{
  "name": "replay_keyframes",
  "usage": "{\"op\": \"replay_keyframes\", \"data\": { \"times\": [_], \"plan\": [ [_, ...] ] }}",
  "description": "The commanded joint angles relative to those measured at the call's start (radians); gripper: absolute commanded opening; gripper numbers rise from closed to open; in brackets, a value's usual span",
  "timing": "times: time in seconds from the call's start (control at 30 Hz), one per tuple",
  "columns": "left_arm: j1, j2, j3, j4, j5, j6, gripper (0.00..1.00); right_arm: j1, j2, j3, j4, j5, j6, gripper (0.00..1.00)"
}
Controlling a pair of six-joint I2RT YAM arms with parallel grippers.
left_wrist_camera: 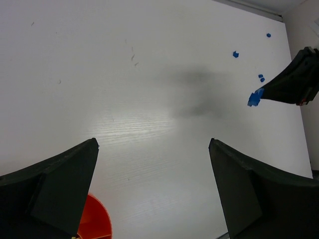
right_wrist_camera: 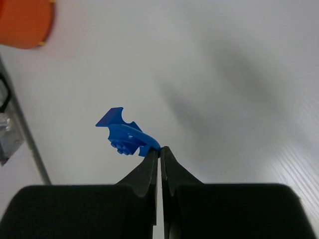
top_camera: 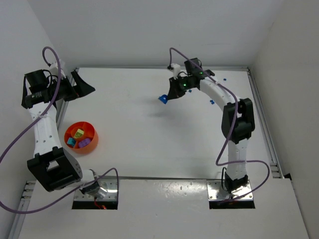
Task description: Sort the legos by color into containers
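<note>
My right gripper [top_camera: 166,98] is shut on a blue lego [right_wrist_camera: 123,134], pinched at the fingertips and held above the table's middle back; it also shows in the top view [top_camera: 162,98] and the left wrist view [left_wrist_camera: 254,97]. The orange bowl [top_camera: 81,137] sits at the left with yellow, cyan and purple legos inside; its edge shows in the left wrist view [left_wrist_camera: 94,220] and the right wrist view [right_wrist_camera: 25,22]. My left gripper [top_camera: 79,84] is open and empty at the far left, above and behind the bowl. Small blue legos [top_camera: 212,101] lie at the back right.
More blue bits [left_wrist_camera: 236,54] lie scattered near the back right corner [top_camera: 225,77]. White walls close in the table at the back and both sides. A metal rail [top_camera: 264,124] runs along the right edge.
</note>
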Motion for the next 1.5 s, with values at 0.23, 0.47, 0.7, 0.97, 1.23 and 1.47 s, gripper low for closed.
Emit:
{"op": "replay_keyframes", "data": {
  "times": [0.23, 0.47, 0.7, 0.97, 1.23, 1.47],
  "plan": [
    [0.098, -0.066, 0.015, 0.037, 0.099, 0.030, 0.99, 0.368, 0.087, 0.132, 0.371, -0.105, -0.014, 0.00],
    [0.208, -0.026, 0.015, 0.027, 0.177, -0.076, 0.99, 0.475, 0.270, 0.407, 0.420, -0.045, 0.070, 0.00],
    [0.242, -0.015, -0.009, 0.088, 0.208, -0.136, 0.99, 0.534, 0.270, 0.300, 0.623, 0.004, 0.216, 0.00],
    [0.242, 0.023, -0.008, -0.030, 0.266, -0.016, 0.99, 0.594, 0.279, 0.291, 0.712, 0.082, 0.261, 0.00],
    [0.178, -0.001, -0.029, -0.325, 0.140, 0.429, 0.80, 0.538, 0.160, 0.209, 0.642, 0.103, 0.279, 0.00],
    [0.068, -0.020, -0.061, -0.421, 0.128, 0.614, 0.56, 0.492, 0.106, 0.133, 0.475, 0.013, 0.244, 0.00]
  ]
}}
